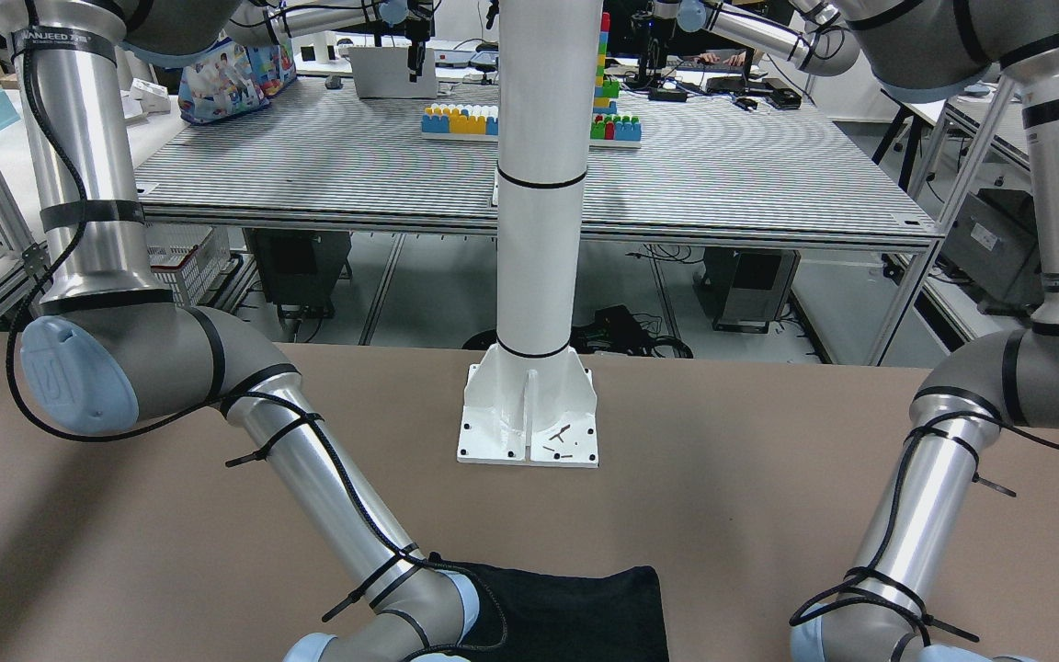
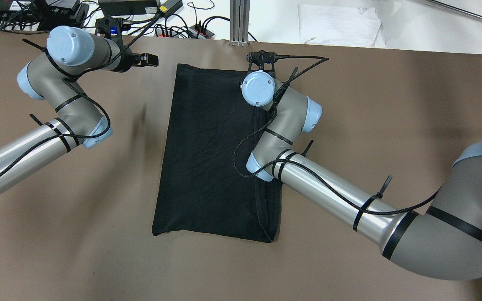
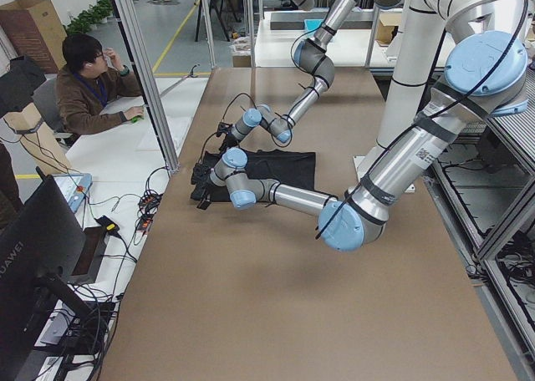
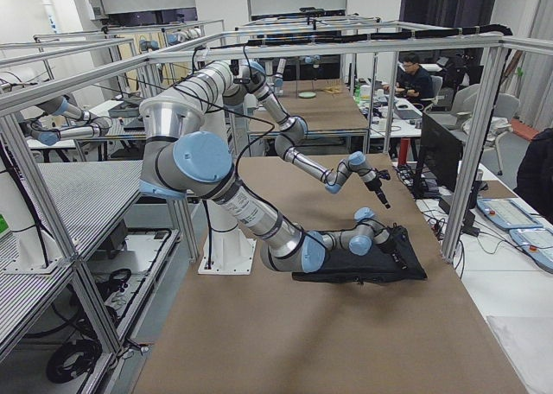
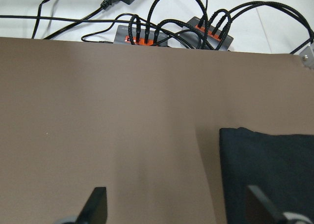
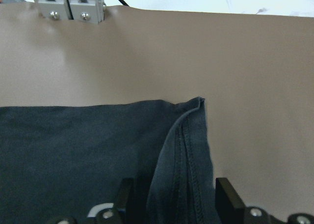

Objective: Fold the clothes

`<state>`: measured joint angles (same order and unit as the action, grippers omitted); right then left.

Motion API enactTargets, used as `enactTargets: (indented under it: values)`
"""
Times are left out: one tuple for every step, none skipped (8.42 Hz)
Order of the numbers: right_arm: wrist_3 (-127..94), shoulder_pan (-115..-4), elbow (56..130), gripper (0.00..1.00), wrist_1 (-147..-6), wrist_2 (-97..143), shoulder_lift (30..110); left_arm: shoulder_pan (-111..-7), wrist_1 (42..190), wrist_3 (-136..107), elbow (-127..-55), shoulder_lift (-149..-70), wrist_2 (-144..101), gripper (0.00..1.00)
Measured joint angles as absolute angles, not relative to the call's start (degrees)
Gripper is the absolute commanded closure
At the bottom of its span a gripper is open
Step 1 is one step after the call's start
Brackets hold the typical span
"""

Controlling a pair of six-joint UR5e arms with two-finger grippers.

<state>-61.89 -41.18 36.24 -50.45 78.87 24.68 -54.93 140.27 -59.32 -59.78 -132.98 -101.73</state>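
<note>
The brown table (image 2: 57,251) bears the white post (image 1: 539,230) on the robot's side of the black garment (image 2: 211,159), which lies flat as a tall rectangle. An arm strap (image 1: 56,39) reads "WANJEED" and a monitor (image 3: 33,256) "HUAWEI". The wrist views show the jaws. The left gripper (image 5: 176,209) is spread and empty beside the garment's far left corner. The right gripper (image 6: 176,199), also spread, straddles the garment's far right hemmed edge.
</note>
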Motion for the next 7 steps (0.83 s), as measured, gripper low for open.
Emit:
enactTargets:
  values:
    - [-60.95,-41.32,36.22,0.97,-50.45,78.97,24.5,-54.93,140.27,-59.33,-59.77,-132.98,-101.76,0.0]
    - [-60.3,-41.45,36.21,0.98,-50.45,79.01,24.46,-54.93,140.27,-59.36,-59.77,-132.98,-101.77,0.0]
    - [-59.99,-41.51,36.24,0.97,-50.45,79.01,24.45,-54.93,140.27,-59.36,-59.77,-132.98,-101.77,0.0]
    - [-59.85,-41.51,36.27,0.84,-50.45,79.01,24.44,-54.93,140.27,-59.34,-59.77,-132.98,-101.77,0.0]
    - [-59.8,-41.53,36.3,0.69,-50.45,79.01,24.43,-54.93,140.27,-59.34,-59.77,-132.98,-101.78,0.0]
    - [-59.78,-41.55,36.38,0.62,-50.41,79.0,24.38,-54.93,140.27,-59.36,-59.77,-132.98,-101.78,0.0]
    - [-59.77,-41.55,36.38,0.58,-50.38,78.93,24.37,-54.93,140.27,-59.36,-59.77,-132.98,-101.78,0.0]
